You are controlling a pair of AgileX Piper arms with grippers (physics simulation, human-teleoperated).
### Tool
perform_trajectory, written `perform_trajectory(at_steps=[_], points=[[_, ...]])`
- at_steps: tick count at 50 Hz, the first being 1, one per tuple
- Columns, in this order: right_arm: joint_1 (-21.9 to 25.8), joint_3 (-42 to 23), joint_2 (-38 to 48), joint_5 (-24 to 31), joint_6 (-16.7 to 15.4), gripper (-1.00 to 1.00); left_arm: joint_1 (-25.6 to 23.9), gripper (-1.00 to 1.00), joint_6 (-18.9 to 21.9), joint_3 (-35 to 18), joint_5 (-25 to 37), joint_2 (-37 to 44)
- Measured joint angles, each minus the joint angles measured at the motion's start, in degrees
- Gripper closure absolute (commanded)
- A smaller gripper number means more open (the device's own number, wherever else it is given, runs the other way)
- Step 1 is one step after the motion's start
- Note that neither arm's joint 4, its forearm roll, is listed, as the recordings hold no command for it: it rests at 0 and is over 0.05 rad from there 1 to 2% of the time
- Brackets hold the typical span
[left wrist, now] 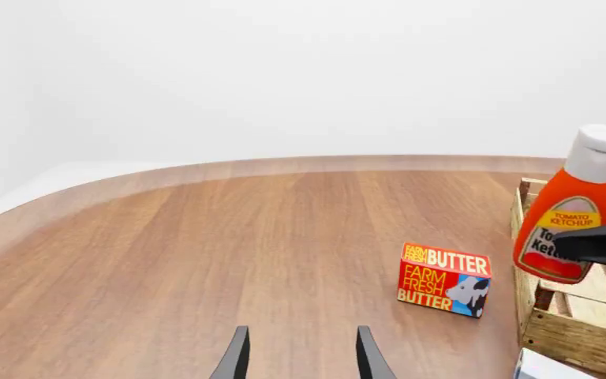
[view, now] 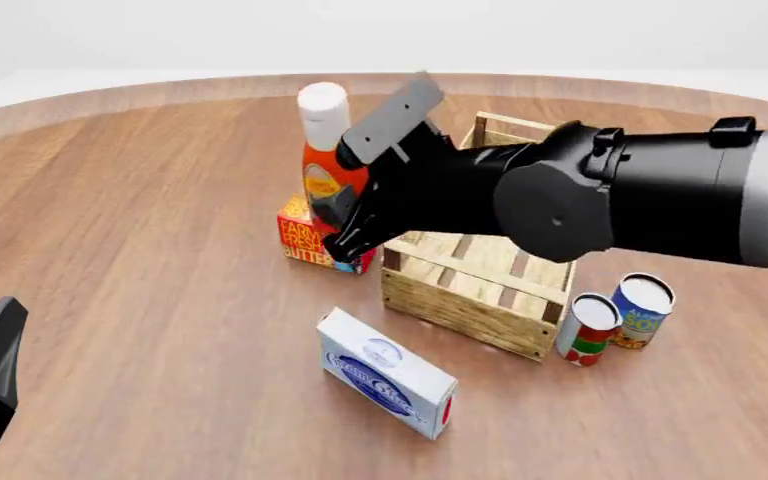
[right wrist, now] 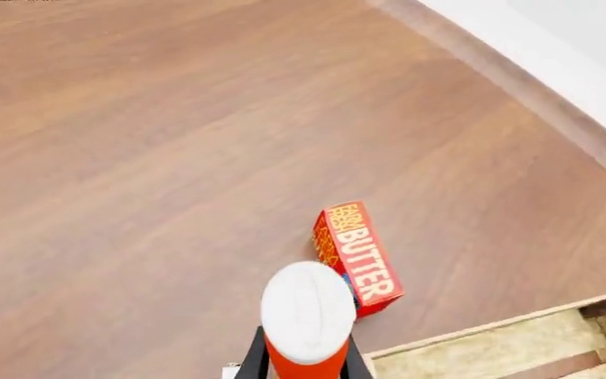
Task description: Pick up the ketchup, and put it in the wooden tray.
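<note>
Ketchup (view: 325, 150): slim red-orange bottle, white cap, yellow label reading "Tomato Ketchup"; upright, lifted clear of the desk (view: 144, 250), clamped in my right tool (view: 347, 228), whose dark fingers grip the bottle's lower body from both sides, as my right wrist view confirms with the cap seen end-on between them. Position: above the butter box and just beside the near-left corner of the wooden tray (view: 478, 285), not yet over its interior. Wooden tray: light slatted crate with darker corner posts, low sides, standing flat at the desk's centre-right; nothing visible inside it, though my right arm covers part of it. Butter box (view: 307, 243): red and yellow, lettered "Farm Fresh Butter", resting on the desk just left of the tray, under the bottle. White-and-blue carton (view: 387, 373): lying flat on the desk, in front of the tray, near but apart from it. Two cans: one red-and-white (view: 587, 329), one blue-and-yellow (view: 642, 309), upright and touching or nearly so, just beside the tray's near-right corner. My left tool (left wrist: 301, 355): empty, fingers parted, low over bare desk at the near-left, well apart from everything else.
</note>
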Motion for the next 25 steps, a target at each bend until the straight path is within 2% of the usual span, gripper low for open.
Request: perform_trajectory(at_steps=[11, 25], points=[[-9.27, -1.53, -0.88, 3.23, 0.27, 1.0, 0.0, -1.0, 0.0, 0.0, 0.0, 0.0], [-19.74, -0.81, -0.32, 3.74, -0.68, 1.0, 0.0, -1.0, 0.0, 0.0, 0.0, 0.0]])
